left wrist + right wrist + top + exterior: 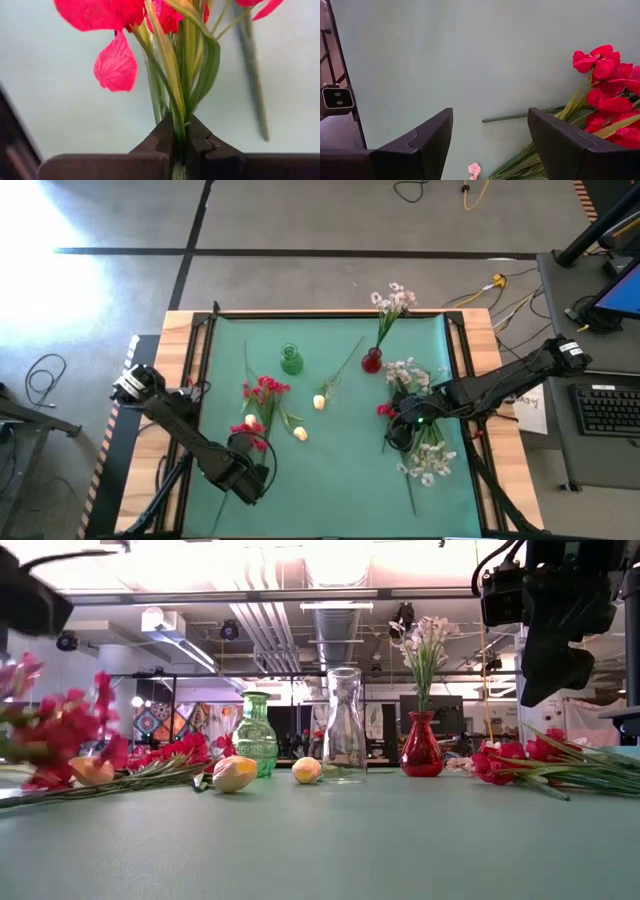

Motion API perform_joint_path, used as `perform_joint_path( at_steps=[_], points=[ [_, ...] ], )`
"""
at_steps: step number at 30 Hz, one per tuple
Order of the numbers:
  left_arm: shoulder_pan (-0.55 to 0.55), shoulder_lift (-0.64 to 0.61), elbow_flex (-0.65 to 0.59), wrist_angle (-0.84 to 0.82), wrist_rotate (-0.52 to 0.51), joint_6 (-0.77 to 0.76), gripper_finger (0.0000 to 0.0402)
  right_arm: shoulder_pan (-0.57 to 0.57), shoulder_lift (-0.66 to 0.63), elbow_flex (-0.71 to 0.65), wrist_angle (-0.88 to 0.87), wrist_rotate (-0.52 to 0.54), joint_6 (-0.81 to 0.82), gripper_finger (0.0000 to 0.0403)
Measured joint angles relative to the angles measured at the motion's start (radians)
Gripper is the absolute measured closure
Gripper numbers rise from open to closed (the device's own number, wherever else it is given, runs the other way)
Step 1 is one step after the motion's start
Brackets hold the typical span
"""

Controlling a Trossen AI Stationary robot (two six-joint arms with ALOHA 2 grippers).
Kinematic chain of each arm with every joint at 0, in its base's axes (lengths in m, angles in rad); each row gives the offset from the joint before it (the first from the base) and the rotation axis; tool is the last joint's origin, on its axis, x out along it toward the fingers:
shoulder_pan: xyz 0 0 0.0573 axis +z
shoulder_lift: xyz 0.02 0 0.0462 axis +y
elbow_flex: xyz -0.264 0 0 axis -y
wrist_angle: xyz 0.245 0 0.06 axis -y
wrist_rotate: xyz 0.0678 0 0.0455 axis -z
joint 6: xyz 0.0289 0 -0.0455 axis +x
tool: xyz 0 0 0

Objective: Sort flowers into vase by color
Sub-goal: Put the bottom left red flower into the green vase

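Now red flower [172, 70] stem pinched in the clenched left gripper [180, 142] over the green mat's [340, 480] near-left part, more red flowers [607, 107] beside the spread, empty right gripper [490, 135], red vase [372, 361] holding a white spray [393, 300]

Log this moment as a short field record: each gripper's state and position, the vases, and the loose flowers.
left gripper: shut on red flower stem, near table's front left
right gripper: open, above the mat beside red blossoms
red vase: holds white spray
green vase: no flowers in it
clear vase: empty
cream rosebuds: lying on mat
white flowers: lying at right
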Motion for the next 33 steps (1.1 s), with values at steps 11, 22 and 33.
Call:
perform_joint_path(
  at_steps=[11,22,33],
  points=[
    [0.006,-0.135,0.183,-0.045,-0.388,0.325,0.0401,0.0,0.0,0.0,0.0,0.025,-0.017,0.0154],
    [0.095,-0.351,0.218,0.016,-0.932,0.817,0.0401,0.0,0.0,0.0,0.007,0.038,-0.047,0.0154],
    [0.326,-0.576,0.026,0.743,-0.981,1.681,0.0401,-0.001,0.0,0.0,0.06,0.062,-0.064,0.0154]
  ],
)
